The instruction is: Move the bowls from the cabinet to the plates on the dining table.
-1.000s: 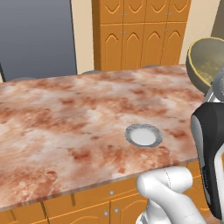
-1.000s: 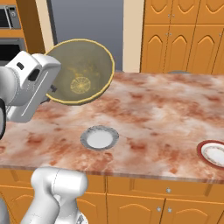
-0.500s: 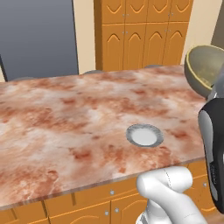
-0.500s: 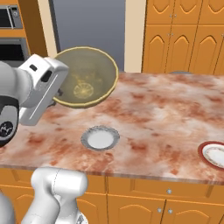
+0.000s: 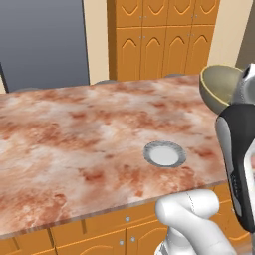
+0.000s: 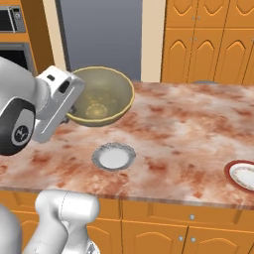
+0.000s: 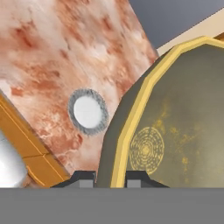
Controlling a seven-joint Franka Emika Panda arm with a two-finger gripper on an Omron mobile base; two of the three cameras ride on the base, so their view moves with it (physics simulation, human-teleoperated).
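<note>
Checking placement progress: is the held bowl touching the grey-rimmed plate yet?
Apart. In the right base view the bowl hangs behind the grey-rimmed plate, with bare tabletop between them.

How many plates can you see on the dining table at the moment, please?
2. The grey-rimmed plate lies near the dining table's front edge, just before the held bowl; the red-rimmed plate sits far right, cut off by the picture's edge.

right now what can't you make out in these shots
- Bowl: the left base view loses its right side behind the arm; the hand view runs it off the right edge.
- Red-rimmed plate: cut by the right edge of the right base view.
- Fingers: the hand view shows just their tips astride the bowl's rim; in the right base view the hand covers them.
- Grey-rimmed plate: rim pattern too small to read.
</note>
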